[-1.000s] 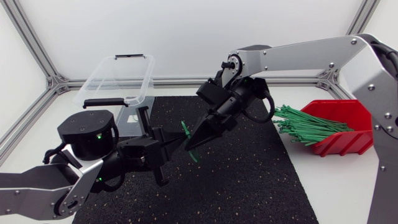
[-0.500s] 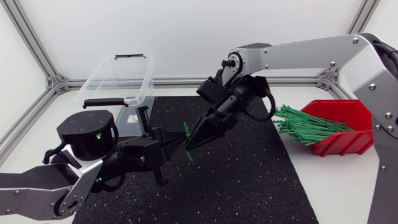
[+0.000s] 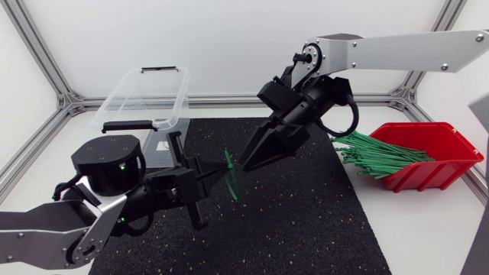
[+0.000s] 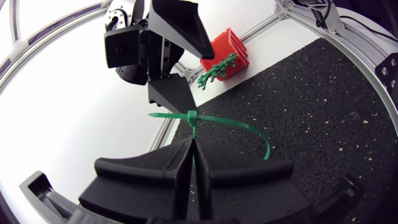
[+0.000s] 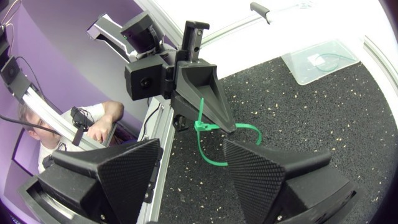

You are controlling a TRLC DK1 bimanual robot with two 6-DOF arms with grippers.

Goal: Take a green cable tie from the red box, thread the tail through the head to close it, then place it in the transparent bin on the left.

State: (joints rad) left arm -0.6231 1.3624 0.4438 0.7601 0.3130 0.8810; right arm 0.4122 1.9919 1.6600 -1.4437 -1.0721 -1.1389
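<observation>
While the black mat (image 3: 306, 229) is covering the table's middle, the transparent bin (image 3: 145, 95) is sitting at its far left corner and the red box (image 3: 432, 153), spilling spare ties (image 3: 374, 155), is sitting by its right edge. My right gripper (image 3: 250, 160) is hanging wide open just beside the looped green cable tie (image 3: 231, 174), which my left gripper (image 3: 208, 177) is pinching above the mat.

Black rubber mat (image 3: 306, 221) (flecked with pale specks), white table (image 3: 428, 229) beneath it
</observation>
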